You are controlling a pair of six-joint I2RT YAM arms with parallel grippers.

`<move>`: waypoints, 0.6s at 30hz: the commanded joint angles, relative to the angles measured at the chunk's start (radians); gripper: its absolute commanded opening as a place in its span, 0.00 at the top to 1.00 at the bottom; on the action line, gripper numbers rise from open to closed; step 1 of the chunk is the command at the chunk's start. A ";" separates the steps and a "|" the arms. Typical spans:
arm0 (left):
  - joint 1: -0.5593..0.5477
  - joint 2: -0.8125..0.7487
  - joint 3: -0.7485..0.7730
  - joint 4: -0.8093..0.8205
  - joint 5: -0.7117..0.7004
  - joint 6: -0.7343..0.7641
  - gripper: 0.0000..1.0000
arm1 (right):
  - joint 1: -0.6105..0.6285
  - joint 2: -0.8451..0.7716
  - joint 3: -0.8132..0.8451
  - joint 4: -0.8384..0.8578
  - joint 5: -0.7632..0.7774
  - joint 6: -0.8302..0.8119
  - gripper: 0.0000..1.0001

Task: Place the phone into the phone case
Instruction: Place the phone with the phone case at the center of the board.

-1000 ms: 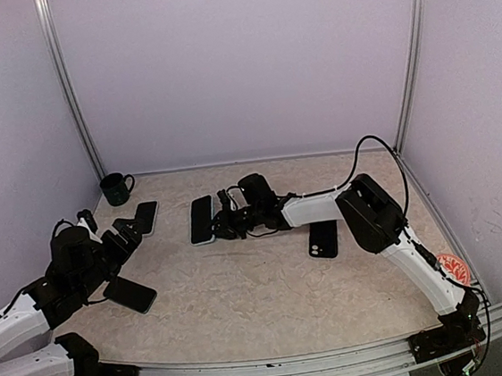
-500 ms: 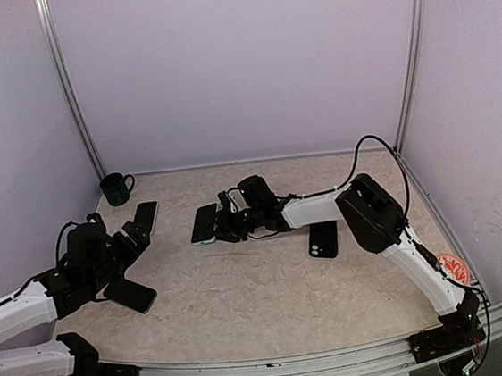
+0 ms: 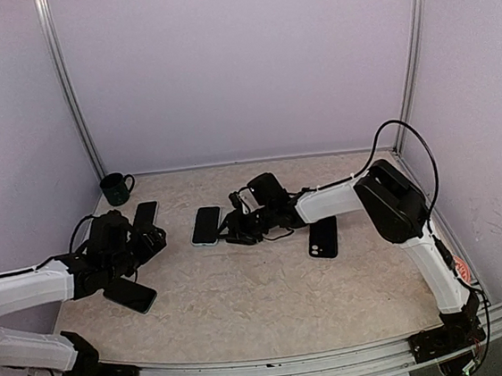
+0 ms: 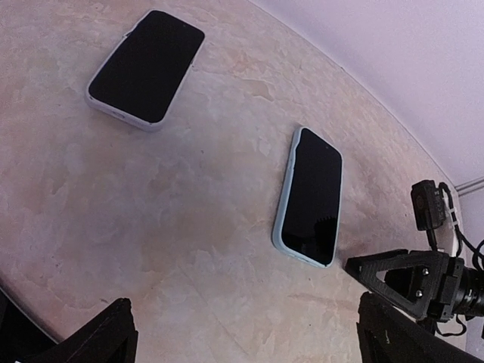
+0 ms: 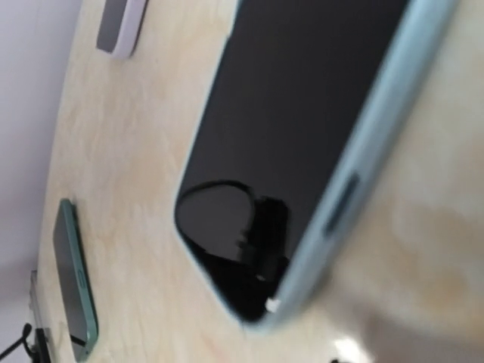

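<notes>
A phone with a dark screen sits in a light-blue case (image 3: 206,226) and lies flat, screen up, at mid table; it also shows in the left wrist view (image 4: 310,195) and fills the right wrist view (image 5: 302,128). My right gripper (image 3: 231,229) hovers just right of its near end, open, a small gap from the case, and one of its fingers (image 4: 393,274) shows in the left wrist view. My left gripper (image 3: 153,239) is wide open over bare table (image 4: 246,336), left of that phone and holding nothing.
A second phone in a pale case (image 3: 146,215) lies at the back left (image 4: 145,66). A dark green phone (image 3: 129,295) lies near the left arm. A black phone or case (image 3: 323,239) lies at the right. A dark mug (image 3: 116,189) stands in the back left corner.
The light-blue cased phone, held tilted up by the right gripper earlier, now lies flat. The right gripper has opened and drawn back right. The left arm has reached rightward.
</notes>
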 commanded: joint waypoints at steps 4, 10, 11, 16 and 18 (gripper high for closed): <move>-0.028 0.153 0.147 0.048 0.081 0.131 0.01 | 0.002 -0.235 -0.213 0.009 0.052 -0.094 0.51; -0.099 0.364 0.327 -0.016 0.123 0.248 0.01 | -0.001 -0.422 -0.408 0.042 0.085 -0.145 0.50; -0.112 0.391 0.357 -0.045 0.128 0.266 0.01 | -0.001 -0.455 -0.438 0.046 0.088 -0.155 0.50; -0.155 0.551 0.491 -0.101 0.149 0.341 0.01 | -0.001 -0.618 -0.569 0.051 0.111 -0.197 0.33; -0.164 0.611 0.533 -0.130 0.138 0.367 0.01 | 0.000 -0.681 -0.605 0.039 0.125 -0.214 0.06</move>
